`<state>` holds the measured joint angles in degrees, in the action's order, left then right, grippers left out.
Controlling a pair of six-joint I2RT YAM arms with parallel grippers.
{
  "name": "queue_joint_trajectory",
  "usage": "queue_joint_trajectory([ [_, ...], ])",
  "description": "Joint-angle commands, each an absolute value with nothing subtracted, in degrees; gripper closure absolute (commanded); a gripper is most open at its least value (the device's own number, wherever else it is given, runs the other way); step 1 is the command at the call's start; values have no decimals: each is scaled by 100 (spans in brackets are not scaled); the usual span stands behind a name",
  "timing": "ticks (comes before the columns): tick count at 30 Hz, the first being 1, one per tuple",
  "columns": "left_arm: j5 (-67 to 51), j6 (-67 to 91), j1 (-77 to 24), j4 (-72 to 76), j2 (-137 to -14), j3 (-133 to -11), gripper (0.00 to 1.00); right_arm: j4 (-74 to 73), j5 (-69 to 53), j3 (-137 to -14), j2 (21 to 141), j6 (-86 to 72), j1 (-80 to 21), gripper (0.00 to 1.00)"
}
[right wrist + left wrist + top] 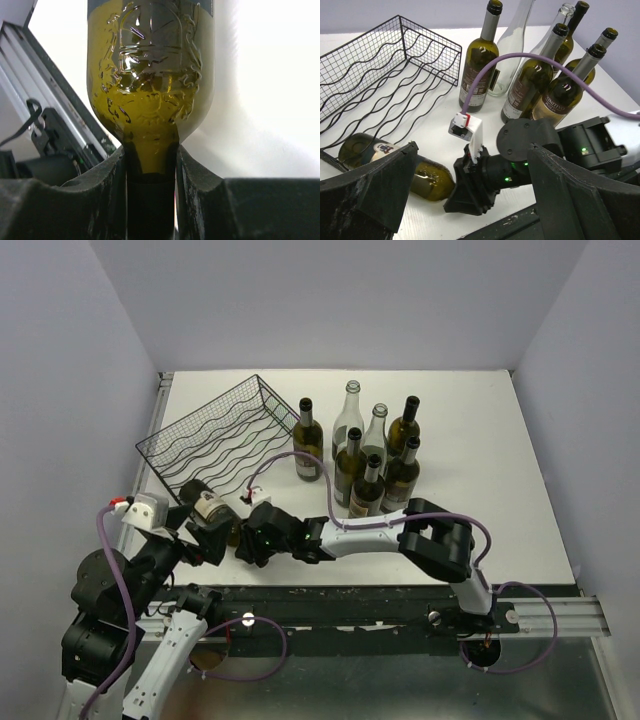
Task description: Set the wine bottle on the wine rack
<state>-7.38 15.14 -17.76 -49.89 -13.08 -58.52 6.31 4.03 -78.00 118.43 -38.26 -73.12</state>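
Right fingers (107, 195) are clamping the wine bottle (150, 75) by its neck to guide it onto the wine rack (215, 435); left fingers (375, 195) are gaping wide.

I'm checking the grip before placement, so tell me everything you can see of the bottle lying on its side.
The wine bottle is olive-green glass, with a raised crest moulded on its shoulder and a pale label round its body. It lies on its side, neck toward the arms' bases, base end at the near edge of the black wire wine rack. Whether it touches the wire is unclear. The right gripper is shut on its neck, one finger on each side.
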Motion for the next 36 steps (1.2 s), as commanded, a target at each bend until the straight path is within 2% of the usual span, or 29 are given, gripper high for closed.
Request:
queue_joint_trajectory([
  [1,-905,1679,-1784,-5335,-1187,-6064,1,1784,1036,-8665,12181,-3867,-7365,99],
  [13,-624,1767,-1784,-5431,-1063,-6556,1,1415,1529,-10317,13394,-3498,-7365,99],
  [28,-633,1863,-1784,-5660,-1011,-6557,1,1099,1934,-11487,14299,-3366,-7365,99],
  [36,-492,1890,-1793,-5625,-844,-6460,1,853,2179,-11882,14554,-3296,-7357,83],
])
